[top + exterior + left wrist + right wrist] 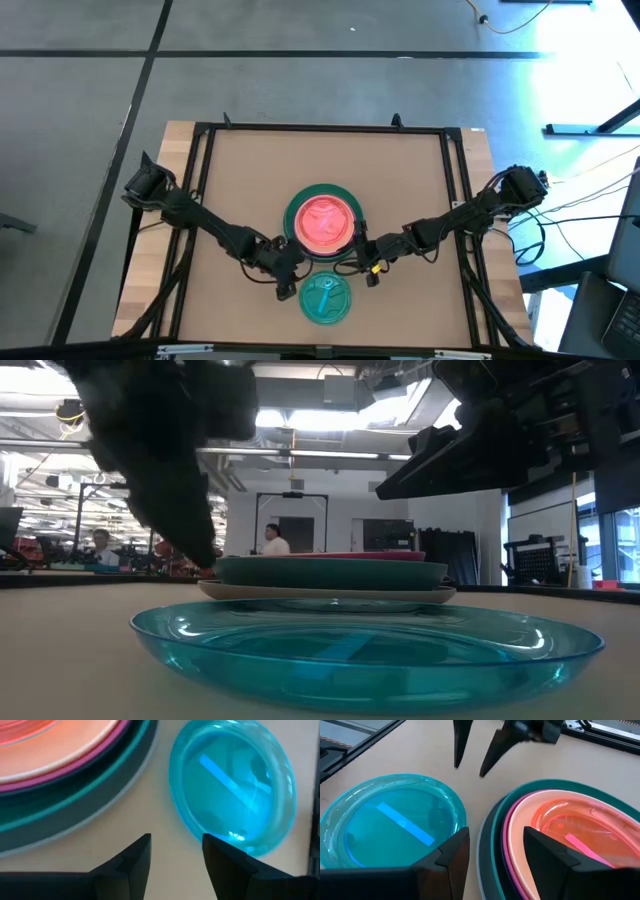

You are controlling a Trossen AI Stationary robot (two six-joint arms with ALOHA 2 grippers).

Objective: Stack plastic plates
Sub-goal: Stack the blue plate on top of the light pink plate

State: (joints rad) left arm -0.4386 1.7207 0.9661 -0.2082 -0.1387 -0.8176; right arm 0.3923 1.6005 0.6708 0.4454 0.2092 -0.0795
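Plates: a stack [322, 222] is seen at the table's middle, with a single light blue plate [326, 299] lying flat just beside it, apart from it by a thin strip of tabletop.
Stack: an orange plate [580, 837] is on top, pink rims [512, 827] are shown under it, a teal plate [330, 571] lower, and a pale bottom plate [325, 593] is seen at table level in the low view.
Light blue plate: clear and empty, it is placed just ahead of both pairs of fingers, held by neither.
Left gripper [285, 290]: it is poised low beside the light blue plate, with the stack's rim off to one side of its fingers [131, 860]; the fingers are parted by a moderate gap and nothing is held between them.
Right gripper [373, 276]: it is poised over the strip between stack and light blue plate, one finger [451, 854] before the blue plate, the other before the stack; the fingers are spread and nothing is gripped.
Table [250, 170]: a brown top is framed by dark rails.
Background: two persons [272, 541] are seen far behind the table in the low view.
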